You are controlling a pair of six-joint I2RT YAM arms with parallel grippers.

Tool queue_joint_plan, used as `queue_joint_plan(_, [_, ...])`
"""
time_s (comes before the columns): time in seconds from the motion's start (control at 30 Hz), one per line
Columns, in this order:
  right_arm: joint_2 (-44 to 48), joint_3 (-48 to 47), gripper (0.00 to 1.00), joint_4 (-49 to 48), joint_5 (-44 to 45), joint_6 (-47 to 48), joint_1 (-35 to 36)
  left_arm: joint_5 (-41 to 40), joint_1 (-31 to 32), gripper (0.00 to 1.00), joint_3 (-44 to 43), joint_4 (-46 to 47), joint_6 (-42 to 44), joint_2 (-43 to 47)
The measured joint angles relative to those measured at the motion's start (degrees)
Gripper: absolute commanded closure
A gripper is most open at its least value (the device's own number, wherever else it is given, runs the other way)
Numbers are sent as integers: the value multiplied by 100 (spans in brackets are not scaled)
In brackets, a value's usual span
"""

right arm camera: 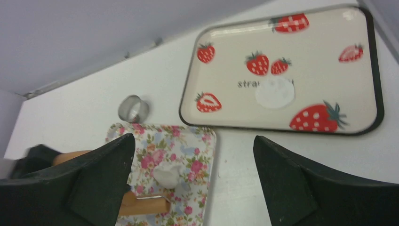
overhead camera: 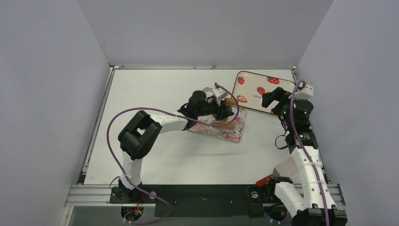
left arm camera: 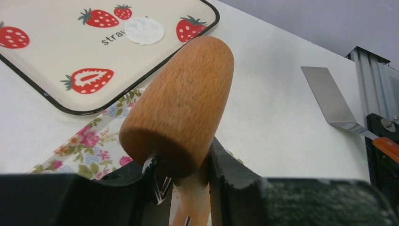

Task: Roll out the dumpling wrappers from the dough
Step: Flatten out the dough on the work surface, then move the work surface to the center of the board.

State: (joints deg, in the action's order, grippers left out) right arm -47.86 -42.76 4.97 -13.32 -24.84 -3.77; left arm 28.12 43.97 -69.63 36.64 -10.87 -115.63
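On the floral tray [right arm camera: 188, 141] sits the dough [right arm camera: 167, 175], a roundish lump without clear long axis. The left pincer [left arm camera: 181, 188] grips the wooden roller [left arm camera: 183, 103], its barrel pointing toward the strawberry tray [right arm camera: 320, 61], where one dumpling wrapper [right arm camera: 275, 92] lies flat. The right pincer [right arm camera: 194, 139] is wide open, empty.

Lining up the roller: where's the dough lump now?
Right wrist view, lower left: the dough sits on the floral tray, beside the roller.

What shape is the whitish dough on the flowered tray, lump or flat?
A lump: the whitish dough sits raised and rounded on the flowered tray, unrolled.
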Motion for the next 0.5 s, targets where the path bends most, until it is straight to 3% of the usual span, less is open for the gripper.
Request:
queue_joint_plan(0.13, [-881, -186, 22, 560, 704, -404, 262, 378, -293, 100, 0, -540, 208, 643])
queue_joint_plan(0.27, [-1943, -192, 25, 1060, 1351, -723, 1038, 612, -555, 100, 0, -791, 343, 1161])
queue_joint_plan(0.5, [-3871, -487, 46, 1143, 1502, -1137, 1624, 656, -857, 100, 367, -844, 549, 1526])
